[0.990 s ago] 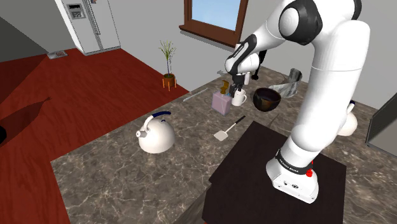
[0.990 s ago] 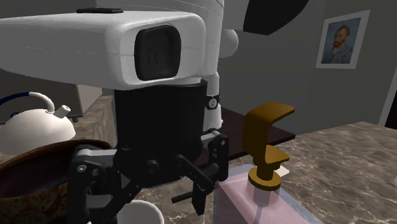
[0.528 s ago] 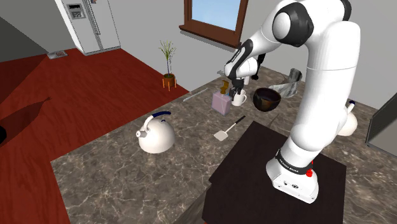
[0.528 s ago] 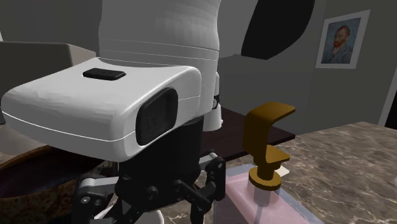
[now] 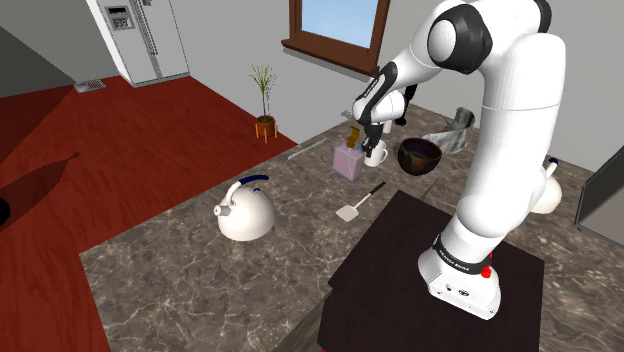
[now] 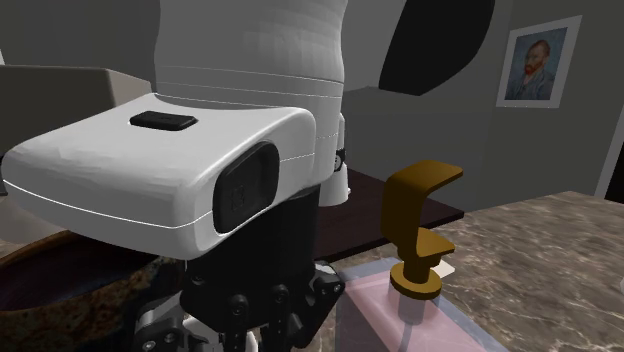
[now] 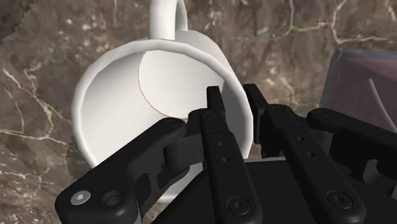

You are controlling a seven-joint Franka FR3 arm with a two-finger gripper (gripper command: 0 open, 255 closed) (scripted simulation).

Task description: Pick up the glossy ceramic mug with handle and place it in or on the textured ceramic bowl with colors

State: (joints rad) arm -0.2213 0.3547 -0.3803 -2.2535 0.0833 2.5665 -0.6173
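The white glossy mug (image 7: 153,76) stands upright on the marble counter, its handle pointing away from the hand. My black gripper (image 7: 232,95) is shut on the mug's rim, one finger inside the cup and the other outside the wall. In the shoulder view the gripper (image 5: 372,140) sits low over the mug (image 5: 378,154), just to the left of the dark textured bowl (image 5: 420,155). The bowl's brown patterned rim (image 6: 60,275) also appears beside the hand (image 6: 250,320) in the second exterior view.
A pink soap dispenser with a brown pump (image 5: 347,160) (image 6: 415,290) stands close beside the mug. A white kettle (image 5: 245,210), a spatula (image 5: 360,202) and a grey faucet-like object (image 5: 455,130) share the counter (image 5: 180,280). The dark stand (image 5: 400,270) is at the lower right.
The hand came down over the mug, then the fingers, wide apart half a second ago, closed onto the mug's wall. The mug has stayed in place on the counter.
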